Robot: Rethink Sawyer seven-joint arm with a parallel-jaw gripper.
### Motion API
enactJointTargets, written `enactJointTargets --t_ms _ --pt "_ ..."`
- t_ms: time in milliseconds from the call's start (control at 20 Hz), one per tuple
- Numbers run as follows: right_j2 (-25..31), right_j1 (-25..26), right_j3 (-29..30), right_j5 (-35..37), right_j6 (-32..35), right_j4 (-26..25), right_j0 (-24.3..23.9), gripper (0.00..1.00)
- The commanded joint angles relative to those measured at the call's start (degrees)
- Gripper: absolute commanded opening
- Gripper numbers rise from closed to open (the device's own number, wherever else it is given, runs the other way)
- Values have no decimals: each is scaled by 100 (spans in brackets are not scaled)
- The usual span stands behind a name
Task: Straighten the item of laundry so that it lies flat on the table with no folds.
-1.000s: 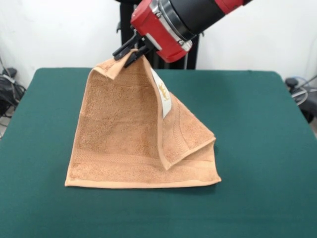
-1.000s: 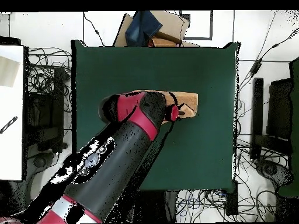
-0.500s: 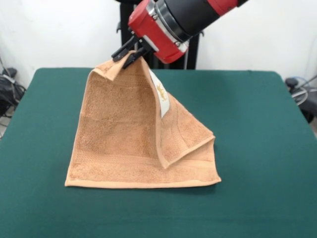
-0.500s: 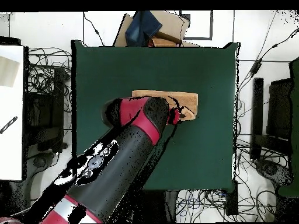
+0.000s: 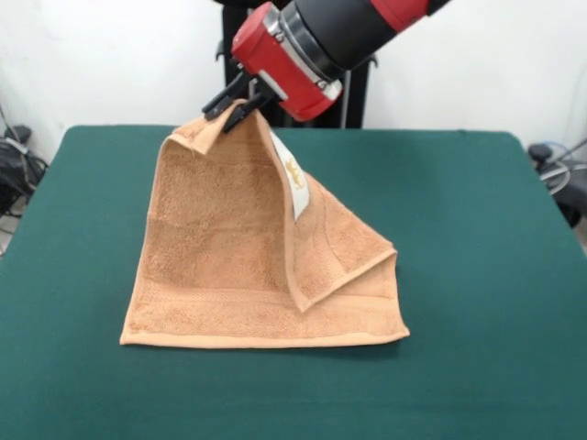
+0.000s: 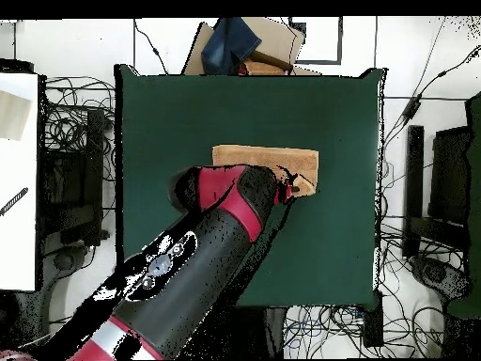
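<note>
Fingers (image 5: pixel 237 103): closed on one upper corner of the towel, holding it above the surface.
Towel (image 5: pixel 229 247): tan terry cloth, lifted into a tent shape; its lower edge lies flat on the surface, one side folded over toward the right, white tag (image 5: pixel 292 179) showing along the raised fold.
Surface (image 5: pixel 477 275): dark green cloth; the towel sits near its middle.
Arm (image 6: pixel 202 254): red and black, covering part of the towel in the overhead view.
</note>
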Motion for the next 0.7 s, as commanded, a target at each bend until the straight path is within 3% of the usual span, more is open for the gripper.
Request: enactJointTargets --t_ms 50,700 --pt "422 93 733 -590 2014 388 0 0" --pt "341 -68 1096 -869 1713 415 -59 0"
